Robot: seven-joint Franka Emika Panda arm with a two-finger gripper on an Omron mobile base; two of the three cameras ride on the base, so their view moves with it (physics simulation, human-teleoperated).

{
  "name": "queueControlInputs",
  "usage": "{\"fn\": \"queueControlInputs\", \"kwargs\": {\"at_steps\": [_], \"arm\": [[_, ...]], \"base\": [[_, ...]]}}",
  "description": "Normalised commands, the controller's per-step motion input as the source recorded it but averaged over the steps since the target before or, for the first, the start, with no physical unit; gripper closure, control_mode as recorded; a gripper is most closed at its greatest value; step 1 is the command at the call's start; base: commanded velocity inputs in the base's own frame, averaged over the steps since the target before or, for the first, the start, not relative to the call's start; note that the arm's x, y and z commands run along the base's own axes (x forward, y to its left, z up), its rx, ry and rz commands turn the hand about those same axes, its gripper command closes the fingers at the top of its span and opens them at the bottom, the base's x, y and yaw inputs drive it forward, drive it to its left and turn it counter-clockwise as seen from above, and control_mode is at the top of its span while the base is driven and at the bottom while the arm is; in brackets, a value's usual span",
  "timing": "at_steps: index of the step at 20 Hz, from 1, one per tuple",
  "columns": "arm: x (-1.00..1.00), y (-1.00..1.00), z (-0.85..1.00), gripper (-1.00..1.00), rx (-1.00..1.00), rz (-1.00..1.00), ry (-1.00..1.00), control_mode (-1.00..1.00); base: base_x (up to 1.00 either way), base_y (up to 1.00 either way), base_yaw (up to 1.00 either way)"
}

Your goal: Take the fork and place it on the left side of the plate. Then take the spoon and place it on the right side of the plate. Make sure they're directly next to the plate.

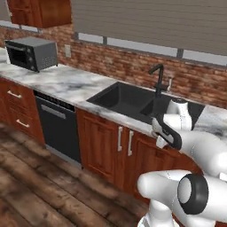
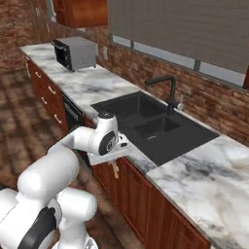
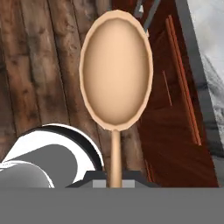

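My gripper (image 3: 114, 177) is shut on the slim handle of the brown wooden spoon (image 3: 116, 70). The spoon's oval bowl points away from the hand, over the wooden floor and a cabinet front. In the right base view the gripper (image 2: 114, 161) hangs downward just off the counter's front edge, left of the sink, and the spoon (image 2: 115, 170) dangles below it in front of the cabinet door. The fork and the plate are out of view.
A black double sink (image 2: 151, 126) with a dark faucet (image 2: 168, 90) is set into the marble counter (image 2: 209, 180). A grey microwave (image 1: 31, 53) stands at the far left. A dishwasher (image 1: 57, 126) and wooden cabinets (image 1: 104, 146) line the front.
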Motion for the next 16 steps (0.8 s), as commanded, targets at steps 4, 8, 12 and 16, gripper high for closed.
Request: {"fn": "queueControlInputs", "kwargs": {"at_steps": [4,8,12,16], "arm": [[0.0,0.0,0.0,1.0,0.0,0.0,0.0,1.0],[0.0,0.0,0.0,1.0,0.0,0.0,0.0,1.0],[0.0,0.0,0.0,1.0,0.0,0.0,0.0,1.0],[0.0,0.0,0.0,1.0,0.0,0.0,0.0,1.0]], "base": [[0.2,0.38,0.86],[0.81,0.49,0.64],[1.0,0.7,0.44],[1.0,0.85,0.3]]}}
